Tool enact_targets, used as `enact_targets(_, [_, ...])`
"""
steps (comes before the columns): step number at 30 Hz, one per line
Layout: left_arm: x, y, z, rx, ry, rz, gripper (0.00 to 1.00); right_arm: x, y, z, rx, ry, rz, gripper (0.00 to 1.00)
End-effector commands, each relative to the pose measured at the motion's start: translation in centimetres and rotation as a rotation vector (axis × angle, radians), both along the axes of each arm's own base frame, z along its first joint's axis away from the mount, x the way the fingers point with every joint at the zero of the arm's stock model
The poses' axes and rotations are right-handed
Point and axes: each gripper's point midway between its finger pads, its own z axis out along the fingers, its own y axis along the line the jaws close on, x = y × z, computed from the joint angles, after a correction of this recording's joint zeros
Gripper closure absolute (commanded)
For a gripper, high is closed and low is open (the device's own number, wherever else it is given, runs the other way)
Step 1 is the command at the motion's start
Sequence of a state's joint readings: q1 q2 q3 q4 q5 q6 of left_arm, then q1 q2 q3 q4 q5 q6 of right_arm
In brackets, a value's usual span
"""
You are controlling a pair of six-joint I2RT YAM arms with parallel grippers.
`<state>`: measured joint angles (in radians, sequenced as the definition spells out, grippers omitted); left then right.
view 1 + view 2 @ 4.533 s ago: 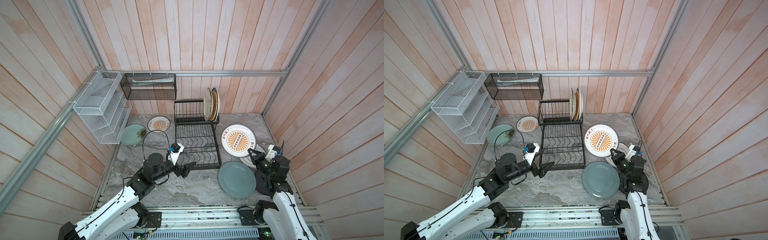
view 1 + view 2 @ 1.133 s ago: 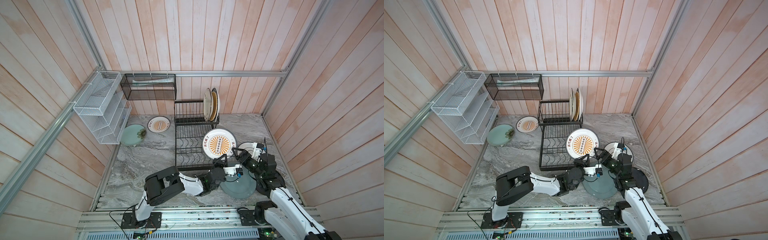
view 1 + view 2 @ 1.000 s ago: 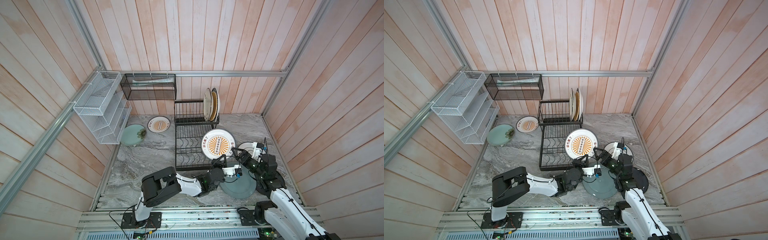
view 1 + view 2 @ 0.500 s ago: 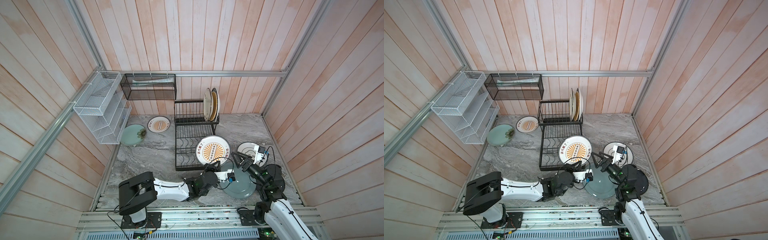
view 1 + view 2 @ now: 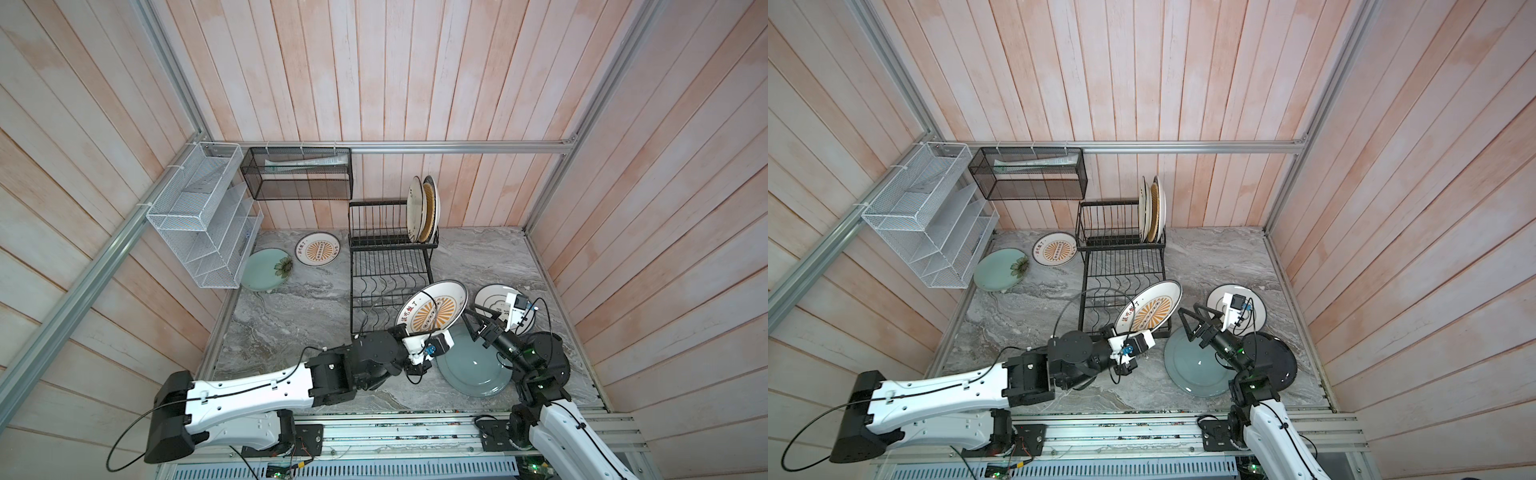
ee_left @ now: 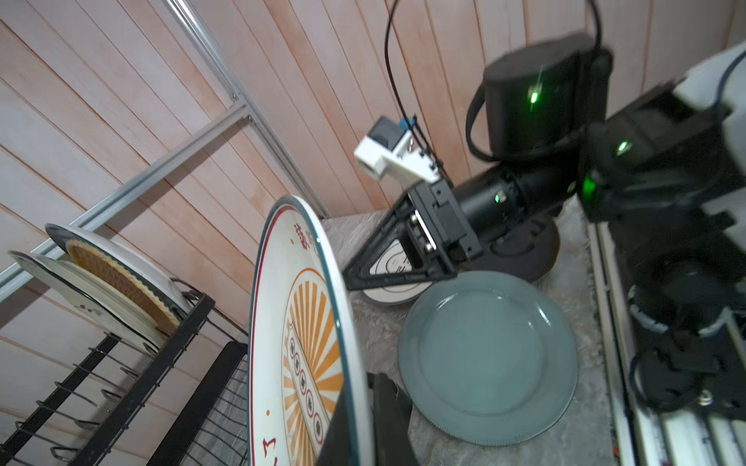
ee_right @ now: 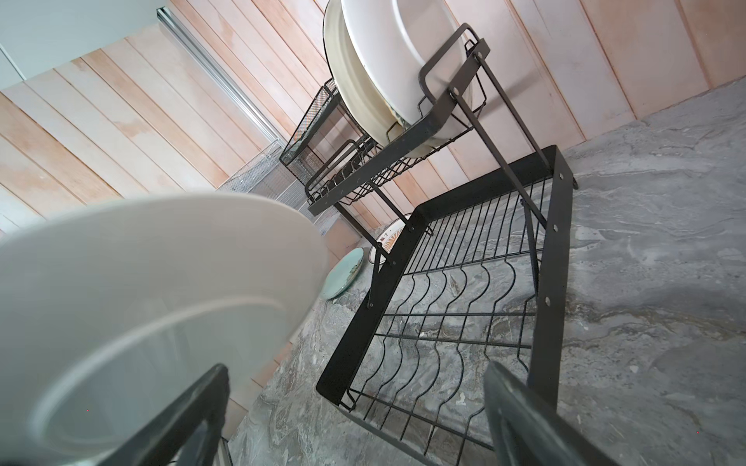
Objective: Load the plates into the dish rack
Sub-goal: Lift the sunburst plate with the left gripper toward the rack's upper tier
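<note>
The green plate (image 5: 266,270) lies unmoved at far left. The dish rack (image 5: 390,266) keeps three plates (image 5: 422,208) upright at the right end of its upper tier. The sunburst plate (image 5: 432,309), held up by the right gripper right of the rack seconds ago, now tilts on edge over the lower tier's near right corner, its near rim pinched in the closed left gripper (image 6: 361,407). Just right of it, the right gripper (image 5: 471,316) hangs wide open above the grey-blue plate (image 5: 473,370), holding nothing.
</note>
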<state>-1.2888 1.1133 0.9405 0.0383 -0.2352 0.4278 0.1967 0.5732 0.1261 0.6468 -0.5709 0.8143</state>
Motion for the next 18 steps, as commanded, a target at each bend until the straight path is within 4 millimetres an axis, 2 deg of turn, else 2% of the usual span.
enact_targets(1, [-1.1,2.0,7.2,-0.179,0.021,-0.035,1.0,-0.6,0.2,1.0,0.006,-0.069,0.011,0.02])
enact_targets(5, [0.5,5.1,13.8,-0.404,0.032,0.027,1.0,-0.9,0.8,1.0,0.002,-0.087,0.028,0.02])
enact_targets(7, [2.2,6.5,16.7,-0.523,0.075,0.069,1.0,-1.0,1.2,0.9,0.0,-0.093,0.041,0.02])
enact_targets(9, [4.3,7.2,18.5,-0.576,0.122,0.112,1.0,-1.0,1.6,0.6,-0.006,-0.085,0.043,0.02])
enact_targets(12, [7.8,7.7,20.1,-0.639,0.206,0.167,1.0,-1.0,2.5,0.2,-0.028,-0.081,0.071,0.02])
enact_targets(13, [9.7,8.4,20.6,-0.668,0.234,0.198,1.0,-1.0,2.9,0.1,-0.038,-0.079,0.084,0.02])
enact_targets(18, [15.7,9.1,21.6,-0.779,0.355,0.262,1.0,-1.1,4.0,-0.3,-0.062,-0.073,0.116,0.02])
